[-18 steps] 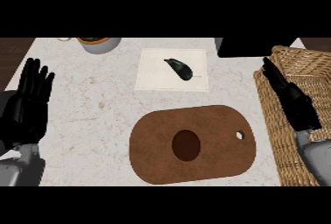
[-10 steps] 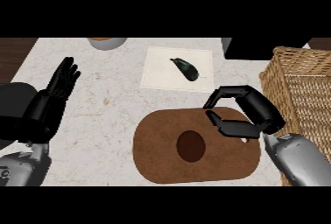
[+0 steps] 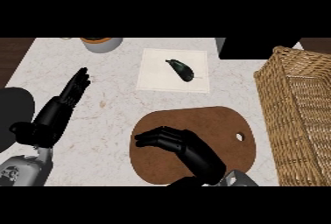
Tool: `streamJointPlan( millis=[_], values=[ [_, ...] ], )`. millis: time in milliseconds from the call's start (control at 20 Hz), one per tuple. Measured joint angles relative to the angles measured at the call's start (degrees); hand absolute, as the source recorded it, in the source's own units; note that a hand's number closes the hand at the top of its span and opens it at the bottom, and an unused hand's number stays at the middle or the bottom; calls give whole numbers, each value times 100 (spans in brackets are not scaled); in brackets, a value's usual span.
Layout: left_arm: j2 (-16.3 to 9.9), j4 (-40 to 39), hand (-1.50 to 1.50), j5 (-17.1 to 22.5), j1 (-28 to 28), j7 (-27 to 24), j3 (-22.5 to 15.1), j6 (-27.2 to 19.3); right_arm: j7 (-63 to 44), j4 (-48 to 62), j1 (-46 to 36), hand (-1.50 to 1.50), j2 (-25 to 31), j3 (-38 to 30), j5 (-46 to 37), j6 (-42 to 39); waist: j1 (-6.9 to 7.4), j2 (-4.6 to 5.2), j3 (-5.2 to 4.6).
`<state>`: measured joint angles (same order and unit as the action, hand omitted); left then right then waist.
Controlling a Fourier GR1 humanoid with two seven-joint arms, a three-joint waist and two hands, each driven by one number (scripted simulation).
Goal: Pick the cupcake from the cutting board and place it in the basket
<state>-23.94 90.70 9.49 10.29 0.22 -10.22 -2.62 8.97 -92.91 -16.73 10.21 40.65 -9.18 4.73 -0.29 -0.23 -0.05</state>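
Note:
The brown cutting board [image 3: 223,127] lies at the counter's middle front. My right hand [image 3: 194,155] hovers over the board's left half. Its fingers [image 3: 158,139] are bent but spread wide from the thumb [image 3: 184,181], so the hand is open. The cupcake is hidden beneath this hand, and I cannot see any contact with it. The wicker basket [image 3: 297,113] stands along the right edge, apart from the hand. My left hand [image 3: 55,116] rests open at the left, fingers up.
A white napkin [image 3: 173,70] with a dark eggplant [image 3: 181,69] lies behind the board. A grey pot [image 3: 101,43] sits at the back left. A black object [image 3: 255,47] stands behind the basket.
My right hand has swung left from the board's right edge to above the cupcake, covering it. The left hand has stayed at the left, open.

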Motion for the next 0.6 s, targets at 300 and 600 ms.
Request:
streamJointPlan(
  millis=[300,600],
  values=[
    [2,-111,0,-33,-64,-89,36,54,-1549,-848,-480,-150,595,-232,-1363,300,-125,-48,-13],
    [-19,-105,0,-33,-112,-100,59,119,-3174,-1472,-1287,-150,1523,-382,-1656,-1213,-105,-65,-23]
  ],
)
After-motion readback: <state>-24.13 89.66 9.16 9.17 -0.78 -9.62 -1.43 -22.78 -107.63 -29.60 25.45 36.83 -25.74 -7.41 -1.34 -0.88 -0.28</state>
